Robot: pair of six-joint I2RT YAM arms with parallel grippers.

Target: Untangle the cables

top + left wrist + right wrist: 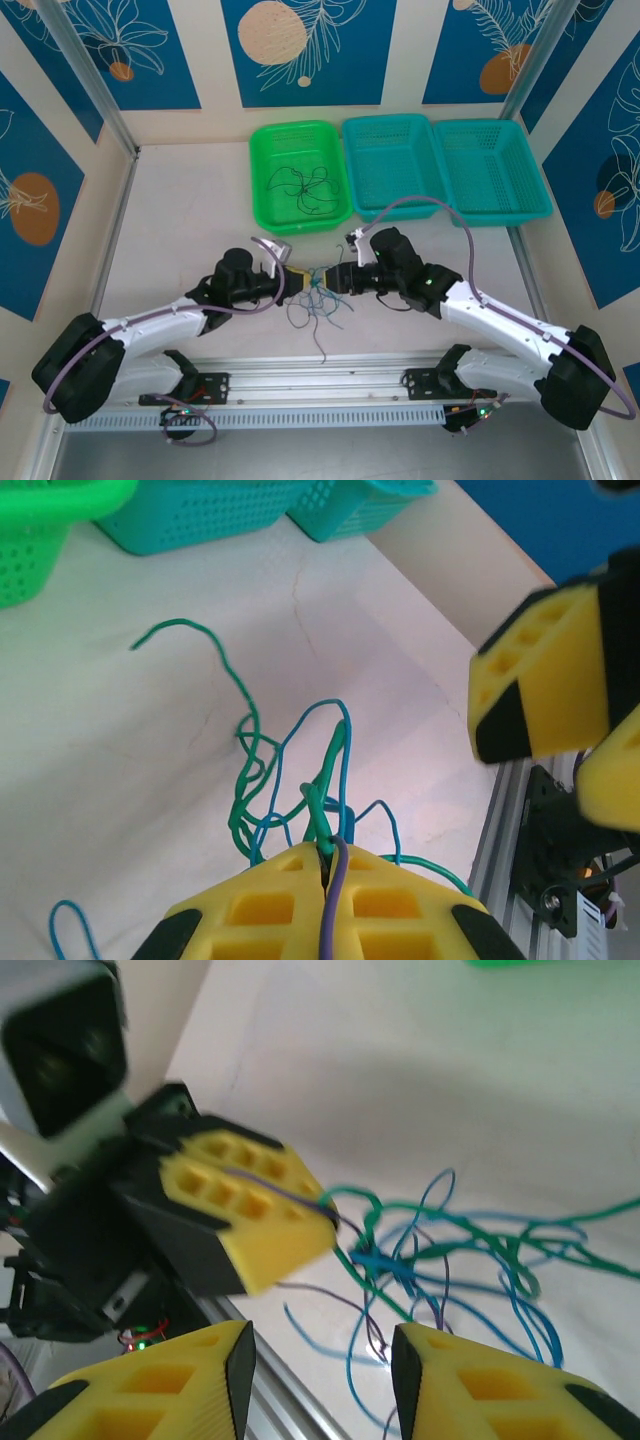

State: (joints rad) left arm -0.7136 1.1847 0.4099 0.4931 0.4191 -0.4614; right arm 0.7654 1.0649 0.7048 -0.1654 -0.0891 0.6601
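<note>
A tangle of thin cables in green, teal-blue and purple hangs above the table between my two grippers. My left gripper is shut on the tangle's left end. In the left wrist view a green strand and a purple strand run out of the closed jaws of the left gripper. My right gripper stands just right of the tangle. Its fingers are apart in the right wrist view with nothing between them, and the cables hang beyond them.
A green basket at the back holds more thin dark cables. Two teal baskets stand to its right. An aluminium rail runs along the near table edge.
</note>
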